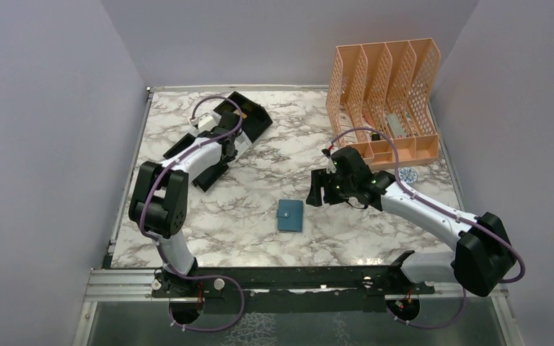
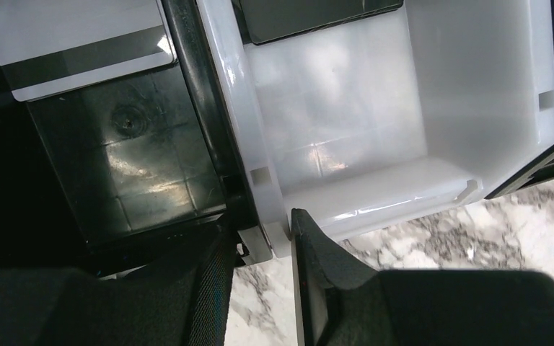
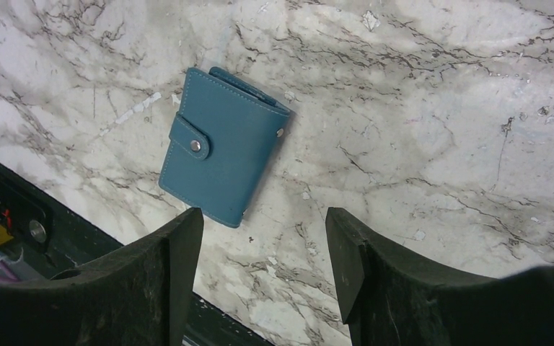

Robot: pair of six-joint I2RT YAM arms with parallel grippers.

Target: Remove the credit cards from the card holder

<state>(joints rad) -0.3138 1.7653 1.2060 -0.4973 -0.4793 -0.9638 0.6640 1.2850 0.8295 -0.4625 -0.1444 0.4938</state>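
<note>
The card holder [image 1: 290,215] lies shut and snapped, flat on the worktop [image 1: 274,151], with no cards showing. The right gripper [image 3: 263,220], released and empty, hovers nearest. The holder sits ahead of it, off-centre toward the wrist view's left finger, its edges skewed to the jaw line. The left gripper [image 2: 260,227], nearly closed, straddles a wall of the black-and-white tray [image 2: 220,108]; whether it pinches the wall, I cannot tell.

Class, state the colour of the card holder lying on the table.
Teal-blue card holder, clearest in the right wrist view.
</note>
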